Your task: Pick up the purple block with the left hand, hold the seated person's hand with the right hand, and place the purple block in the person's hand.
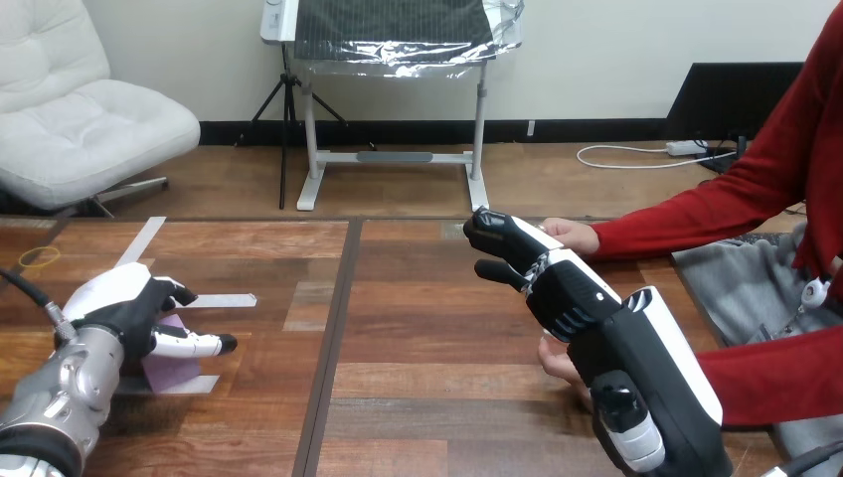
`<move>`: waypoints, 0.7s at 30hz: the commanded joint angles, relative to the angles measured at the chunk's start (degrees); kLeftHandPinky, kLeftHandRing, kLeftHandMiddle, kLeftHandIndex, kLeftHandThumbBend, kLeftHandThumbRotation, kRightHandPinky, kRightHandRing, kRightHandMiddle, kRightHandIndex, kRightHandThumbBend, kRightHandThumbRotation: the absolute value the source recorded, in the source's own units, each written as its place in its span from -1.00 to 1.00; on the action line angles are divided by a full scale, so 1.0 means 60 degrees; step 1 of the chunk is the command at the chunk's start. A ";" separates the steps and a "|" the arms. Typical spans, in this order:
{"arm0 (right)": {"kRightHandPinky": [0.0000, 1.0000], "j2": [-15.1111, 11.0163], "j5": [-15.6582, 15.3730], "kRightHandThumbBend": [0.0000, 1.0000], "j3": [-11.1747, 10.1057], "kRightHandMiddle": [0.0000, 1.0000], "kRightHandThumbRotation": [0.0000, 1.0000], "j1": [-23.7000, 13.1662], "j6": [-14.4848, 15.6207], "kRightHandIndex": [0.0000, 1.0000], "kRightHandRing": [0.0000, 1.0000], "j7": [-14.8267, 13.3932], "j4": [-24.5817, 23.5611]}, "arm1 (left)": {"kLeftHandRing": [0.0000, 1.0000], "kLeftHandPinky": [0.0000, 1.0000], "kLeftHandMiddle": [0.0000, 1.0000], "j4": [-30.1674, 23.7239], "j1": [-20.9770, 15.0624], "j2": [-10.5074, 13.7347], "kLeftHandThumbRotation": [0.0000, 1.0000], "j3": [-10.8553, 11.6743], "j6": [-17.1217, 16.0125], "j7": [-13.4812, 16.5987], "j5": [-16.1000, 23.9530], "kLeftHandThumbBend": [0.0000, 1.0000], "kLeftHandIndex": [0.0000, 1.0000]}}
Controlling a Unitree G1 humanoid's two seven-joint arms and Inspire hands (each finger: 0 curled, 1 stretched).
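- Head view: the dark seam [328, 348] running down the wooden counter [427, 397] splits the scene, so every place here is given from it.
- Left of the seam, the small pale purple block [171, 370] lies on the counter. The robot's left hand [124, 303] sits directly over its far-left part.
- The block shows only below and to the seam side of that hand, and the rest is covered. I cannot tell whether the left hand grips the block or only hovers on it.
- Strips of grey tape [224, 300] lie between the block and the seam.
- Right of the seam, the robot's right hand [557, 288] reaches away from the robot with its thumb side turned up. Its fingers [487, 231] are stretched toward the seam and relaxed, with bare counter between them and the thumb, clasping nothing.
- The person's upper hand [572, 236] lies just behind the right hand's far edge, apparently touching it. No finger is seen curled round it.
- The person's lower hand [557, 363] peeks out from under the right forearm, mostly hidden, so I cannot tell how it is turned.
- Judgement: the block is well apart from both of the person's hands and must cross the seam rightward. The left hand is much the nearer to the block.
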 commanded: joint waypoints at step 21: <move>0.74 -0.0008 0.0260 0.84 -0.0072 0.80 1.00 -0.0401 0.0008 0.76 0.84 0.0034 -0.0455 | 0.68 0.48 0.71 -0.0244 -0.0855 -0.0027 -0.22 -0.0292 0.0577 -0.0464 0.0016 0.75 0.65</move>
